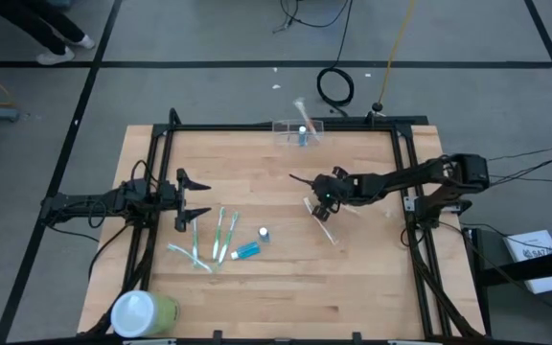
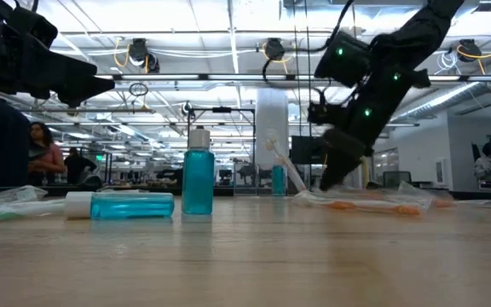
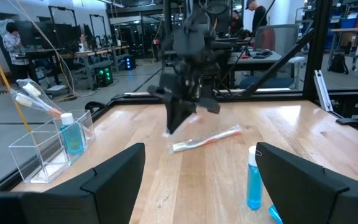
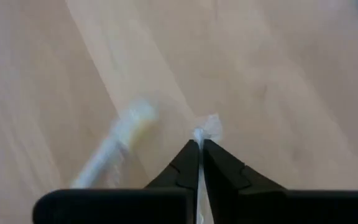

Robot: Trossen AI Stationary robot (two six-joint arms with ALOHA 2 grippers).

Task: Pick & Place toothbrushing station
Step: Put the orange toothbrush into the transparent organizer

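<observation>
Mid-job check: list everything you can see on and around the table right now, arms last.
toothbrushing station: one, clear, far edge, already holding a toothbrush and a small blue bottle
wrapped toothbrushes: two, orange and white, one on the table by the right gripper, one held in it
wrapped toothbrushes: several, green, left of centre
blue bottle: one, upright
blue tube: one, lying flat
green cylinder: one, white lid, near-left corner
left gripper: open, waiting left
right gripper: shut on the wrapper

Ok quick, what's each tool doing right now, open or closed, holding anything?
Left tool: open, holding nothing.
Right tool: shut on the clear plastic wrapper of an orange-and-white wrapped toothbrush.
</observation>
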